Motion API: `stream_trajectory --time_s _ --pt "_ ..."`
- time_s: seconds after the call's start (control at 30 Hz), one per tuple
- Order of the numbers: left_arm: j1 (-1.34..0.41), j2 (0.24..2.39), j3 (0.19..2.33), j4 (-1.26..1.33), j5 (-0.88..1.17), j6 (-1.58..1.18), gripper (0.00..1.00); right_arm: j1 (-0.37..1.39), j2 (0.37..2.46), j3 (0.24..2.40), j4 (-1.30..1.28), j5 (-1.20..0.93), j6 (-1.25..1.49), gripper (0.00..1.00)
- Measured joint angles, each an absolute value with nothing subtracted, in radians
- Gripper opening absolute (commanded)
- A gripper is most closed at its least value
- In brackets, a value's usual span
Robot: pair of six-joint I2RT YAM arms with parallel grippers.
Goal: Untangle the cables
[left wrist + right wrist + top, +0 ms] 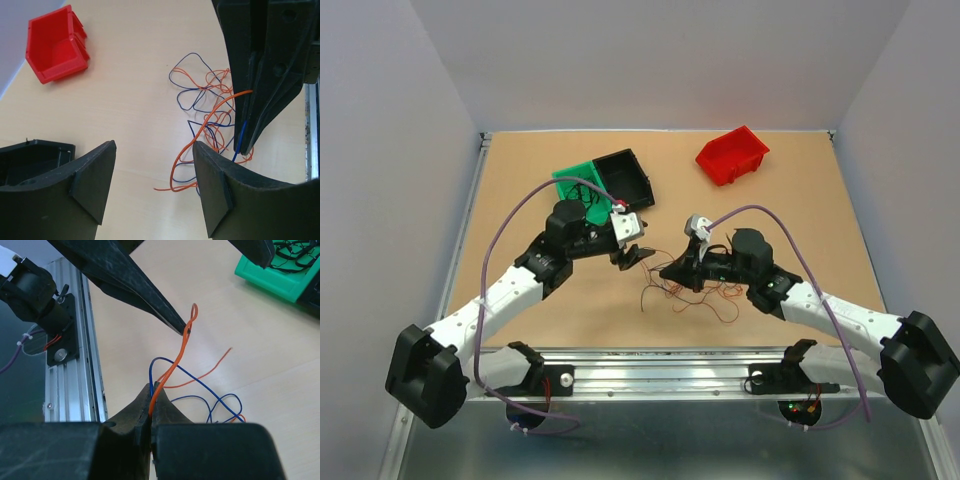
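Note:
The cables lie as a loose tangle of thin orange and blue wires (pixel 692 293) on the table between my arms, also in the left wrist view (pixel 205 107). My right gripper (pixel 151 402) is shut on an orange wire (pixel 175 360) and a blue wire (pixel 152 372), and holds them up off the table; it also shows from above (pixel 670 272) and in the left wrist view (pixel 243 147). My left gripper (pixel 152 180) is open and empty just left of the tangle (pixel 635 257). One of its fingertips (pixel 181 329) touches the upper end of the held orange wire.
A green bin (pixel 578 182) holding several black wires (pixel 295 252) and a black bin (pixel 628 172) stand behind the left gripper. A red bin (pixel 732 155) sits at the back right (pixel 55 45). An aluminium rail (pixel 660 370) runs along the near edge.

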State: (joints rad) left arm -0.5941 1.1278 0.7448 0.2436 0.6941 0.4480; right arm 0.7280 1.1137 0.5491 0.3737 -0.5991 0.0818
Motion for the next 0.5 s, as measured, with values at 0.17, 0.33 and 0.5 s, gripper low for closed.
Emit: stream_trajectory --time_s 0.17,0.33,0.5 --pt "-0.595 1.106 0.745 0.242 0.708 0.462 0.70 0.728 1.113 0.549 0.374 -0.601 0.075 0.01" --pt "-0.597 1.159 0.748 0.217 0.730 0.480 0.69 0.728 1.113 0.549 0.374 -0.603 0.074 0.01" --pt "-0.615 1.196 0.760 0.183 0.751 0.503 0.65 0.728 1.114 0.549 0.374 -0.606 0.074 0.01"
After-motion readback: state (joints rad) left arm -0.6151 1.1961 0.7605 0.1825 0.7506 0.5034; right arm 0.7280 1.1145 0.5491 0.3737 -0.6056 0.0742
